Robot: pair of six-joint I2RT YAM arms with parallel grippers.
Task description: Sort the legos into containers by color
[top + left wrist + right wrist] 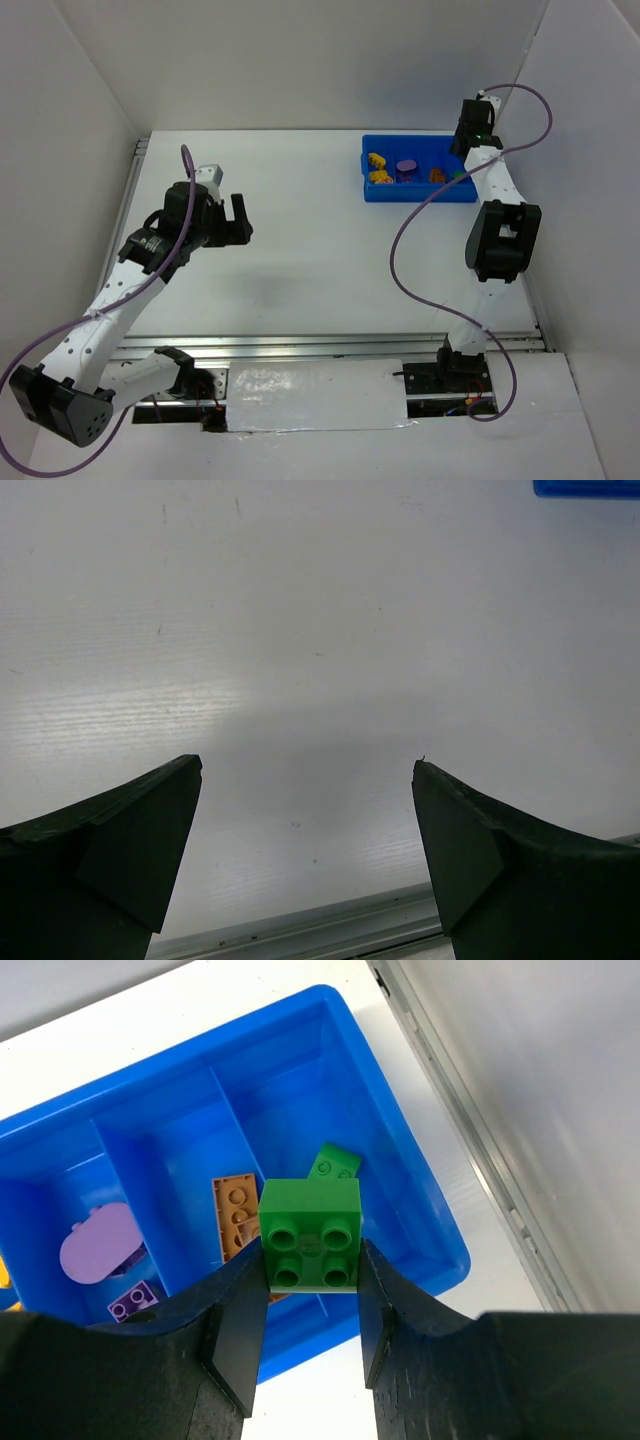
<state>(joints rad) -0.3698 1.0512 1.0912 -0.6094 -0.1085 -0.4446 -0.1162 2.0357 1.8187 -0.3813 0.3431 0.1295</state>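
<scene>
My right gripper point(312, 1252) is shut on a green square lego point(310, 1230), studs toward the camera, held over the rightmost compartment of the blue tray point(425, 1210). Under it lies a second green piece point(335, 1163). The neighbouring compartment holds a brown-orange plate point(233, 1210), and the one after it a round purple piece point(98, 1243) and a small purple brick point(133, 1302). From above, yellow legos point(378, 168) fill the tray's point(420, 197) left end, and the right gripper point(470, 135) hovers at its right end. My left gripper point(240, 220) point(308, 765) is open over bare table, nothing between its fingers.
White walls enclose the table on the left, back and right. A metal rail point(470, 1130) runs along the table's right edge just beside the tray. Another rail point(300, 930) lies near the left gripper. A corner of the tray point(585, 487) shows far off in the left wrist view.
</scene>
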